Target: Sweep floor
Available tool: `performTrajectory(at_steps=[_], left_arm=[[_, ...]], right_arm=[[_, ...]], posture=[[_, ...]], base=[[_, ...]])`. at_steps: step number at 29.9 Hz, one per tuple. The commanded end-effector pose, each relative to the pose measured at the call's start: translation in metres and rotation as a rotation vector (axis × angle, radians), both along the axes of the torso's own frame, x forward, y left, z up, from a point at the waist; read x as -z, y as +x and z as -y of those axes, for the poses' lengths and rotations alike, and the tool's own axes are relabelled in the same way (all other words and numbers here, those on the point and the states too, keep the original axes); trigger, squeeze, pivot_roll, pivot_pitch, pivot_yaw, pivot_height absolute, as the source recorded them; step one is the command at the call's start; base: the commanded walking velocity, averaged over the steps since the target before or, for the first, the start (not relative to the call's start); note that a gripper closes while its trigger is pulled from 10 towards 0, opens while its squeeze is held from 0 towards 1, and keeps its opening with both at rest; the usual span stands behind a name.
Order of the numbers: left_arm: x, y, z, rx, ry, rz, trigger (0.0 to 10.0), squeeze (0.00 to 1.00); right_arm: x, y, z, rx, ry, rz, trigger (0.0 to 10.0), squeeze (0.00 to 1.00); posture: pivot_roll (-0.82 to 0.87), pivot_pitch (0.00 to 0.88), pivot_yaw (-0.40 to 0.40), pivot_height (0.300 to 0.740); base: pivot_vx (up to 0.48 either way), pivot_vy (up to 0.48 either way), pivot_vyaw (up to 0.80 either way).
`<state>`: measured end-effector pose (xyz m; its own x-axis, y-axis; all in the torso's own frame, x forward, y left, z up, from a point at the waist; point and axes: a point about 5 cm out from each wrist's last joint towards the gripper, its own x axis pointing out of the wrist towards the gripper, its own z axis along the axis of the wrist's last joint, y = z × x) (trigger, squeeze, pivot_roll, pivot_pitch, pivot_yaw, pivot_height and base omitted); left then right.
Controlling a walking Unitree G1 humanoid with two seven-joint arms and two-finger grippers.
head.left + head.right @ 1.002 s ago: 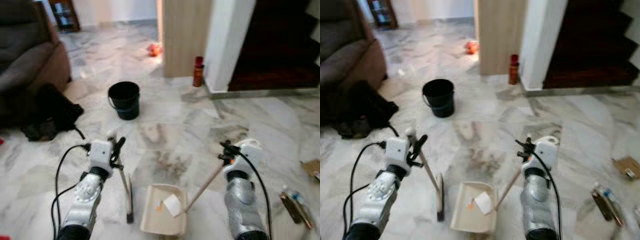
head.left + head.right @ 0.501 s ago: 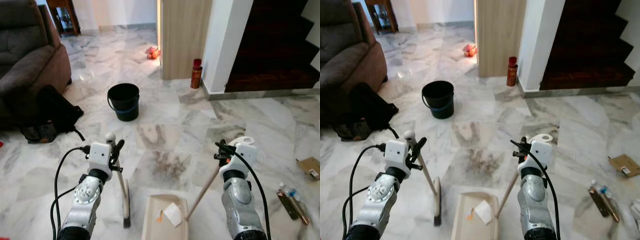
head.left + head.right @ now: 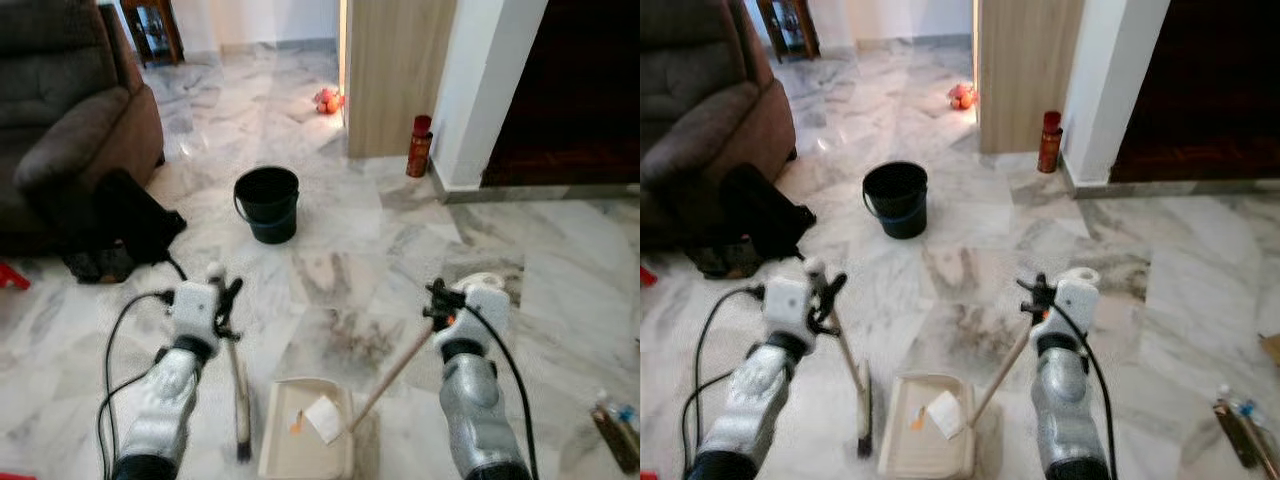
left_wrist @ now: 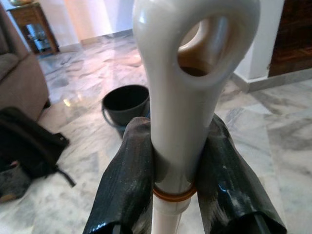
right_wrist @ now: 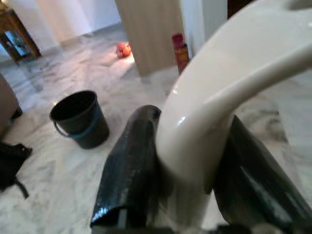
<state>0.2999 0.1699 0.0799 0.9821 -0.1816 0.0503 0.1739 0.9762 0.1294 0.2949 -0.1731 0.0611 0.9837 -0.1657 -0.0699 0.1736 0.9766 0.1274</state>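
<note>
Cream plastic: left pincer (image 4: 173,183) clamps broom handle (image 4: 183,97); right pincer (image 5: 192,170) clamps dustpan handle (image 5: 219,97).

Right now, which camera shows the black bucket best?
The left eye view shows the black bucket best: whole, upright on the marble floor, its rim and handle clear. The right eye view shows it whole too. In the left wrist view it sits beside the broom handle, its lower part hidden by a gripper finger. The right wrist view shows it off to one side, slightly blurred.

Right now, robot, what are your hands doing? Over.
Left hand shut on white-handled broom. Right hand shut on cream dustpan's long handle; paper scrap in pan. Black bucket ahead.
</note>
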Motion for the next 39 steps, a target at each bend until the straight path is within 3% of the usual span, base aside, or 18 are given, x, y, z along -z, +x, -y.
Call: performTrajectory(at_steps=[1,20,39], left_arm=[[-0.0098,0.0028,-0.0047,-0.006,0.016,0.043,10.0,0.00],[-0.0109,0.0030,-0.0055,-0.009,0.016,0.045,10.0,0.00],[-0.0118,0.0032,-0.0067,-0.011,0.019,0.046,10.0,0.00]], right_arm=[[-0.0124,0.0062,-0.0051,-0.018,0.000,0.052,10.0,0.00],[-0.0127,0.0065,-0.0104,-0.050,-0.011,0.053,10.0,0.00],[-0.0124,0.0065,-0.0139,-0.069,-0.006,0.056,10.0,0.00]], posture=[[0.01,0.040,0.041,0.740],[0.01,0.041,0.040,0.740],[0.02,0.040,0.041,0.740]], base=[[0.337,0.000,0.00],[0.336,0.000,0.00],[0.336,0.000,0.65]])
